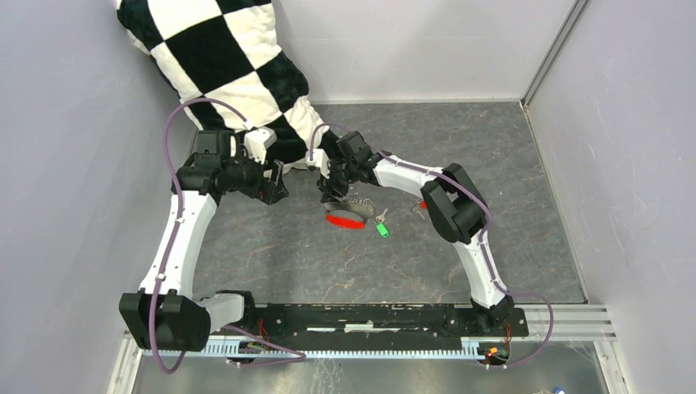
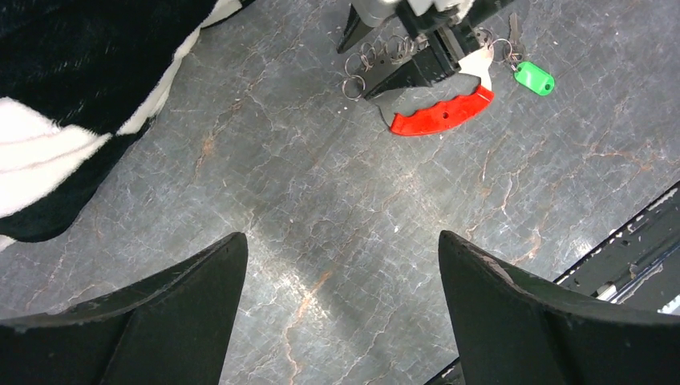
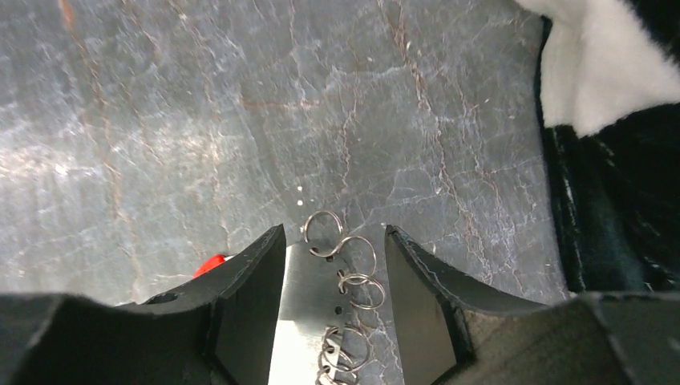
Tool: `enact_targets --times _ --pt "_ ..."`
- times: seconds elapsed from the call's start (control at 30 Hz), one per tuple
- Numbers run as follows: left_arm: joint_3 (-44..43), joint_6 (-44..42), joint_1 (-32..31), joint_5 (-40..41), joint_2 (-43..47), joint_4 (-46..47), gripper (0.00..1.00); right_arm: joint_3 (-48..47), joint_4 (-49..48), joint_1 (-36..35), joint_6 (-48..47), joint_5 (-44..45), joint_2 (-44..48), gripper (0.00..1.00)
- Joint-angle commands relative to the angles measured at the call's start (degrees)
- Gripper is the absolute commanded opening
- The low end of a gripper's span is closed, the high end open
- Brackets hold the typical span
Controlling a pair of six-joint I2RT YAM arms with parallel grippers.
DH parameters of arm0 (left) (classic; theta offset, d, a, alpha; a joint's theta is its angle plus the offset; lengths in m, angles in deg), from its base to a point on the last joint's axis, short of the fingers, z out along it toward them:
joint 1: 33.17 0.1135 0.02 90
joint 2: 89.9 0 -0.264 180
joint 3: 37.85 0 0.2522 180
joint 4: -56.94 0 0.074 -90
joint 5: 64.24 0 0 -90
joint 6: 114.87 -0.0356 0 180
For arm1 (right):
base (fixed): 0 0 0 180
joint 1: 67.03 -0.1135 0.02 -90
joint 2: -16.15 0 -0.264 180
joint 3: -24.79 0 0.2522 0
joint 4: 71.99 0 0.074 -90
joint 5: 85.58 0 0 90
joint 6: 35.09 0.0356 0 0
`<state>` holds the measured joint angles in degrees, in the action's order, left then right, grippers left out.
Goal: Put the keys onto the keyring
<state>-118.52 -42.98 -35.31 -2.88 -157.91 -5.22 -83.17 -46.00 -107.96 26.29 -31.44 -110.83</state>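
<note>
Right claw [image 3: 334, 237] was found lowered to the table [image 1: 509, 164], its fingers [image 3: 248, 297] held apart and set astride the keyring [image 3: 343, 353]. A flat silver piece [image 3: 305, 313] and a string of small wire rings [image 3: 358, 290] were seen lying loose in the gap. A sliver of red was noted just outside the finger at 9 o'clock in the right wrist view.

From above, the long red handle of the keyring was recorded at 6 o'clock of that claw, flat on the table. The green tag [image 1: 382, 231] was placed at 4 o'clock of the red handle, just beside it. A plain silver key [image 1: 379, 215] was noted at 12 o'clock of the green tag, close by. Whether it was hooked on could not be told. A tiny red-headed key [image 1: 423, 204] was marked at 3 o'clock of the claw, apart from the keyring and beside the right arm. It was too small for detail to be read.

The left claw [image 2: 341, 239] was logged at 9 o'clock of the right one, held above the table with its fingers spread wide over bare surface. A checkered cloth [image 1: 222, 49] was noted at 11 o'clock of the table.
</note>
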Motion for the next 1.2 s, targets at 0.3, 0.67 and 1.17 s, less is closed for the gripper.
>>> enact_targets --times 0.3,0.67,1.17 --pt "-4.5 -0.6 -0.1 0.2 0.3 -1.8 0.95 -6.1 5.4 0.4 -4.7 -6.1 -5.6 0.51" --pt "-3.8 -1.4 0.0 1.2 1.0 -2.1 0.94 -7.0 6.8 0.5 -4.0 -7.2 -5.8 0.21" --pt "-3.0 -6.8 -0.1 -7.5 2.8 -4.3 1.0 10.3 -17.4 0.7 15.1 -11.7 11.4 0.0"
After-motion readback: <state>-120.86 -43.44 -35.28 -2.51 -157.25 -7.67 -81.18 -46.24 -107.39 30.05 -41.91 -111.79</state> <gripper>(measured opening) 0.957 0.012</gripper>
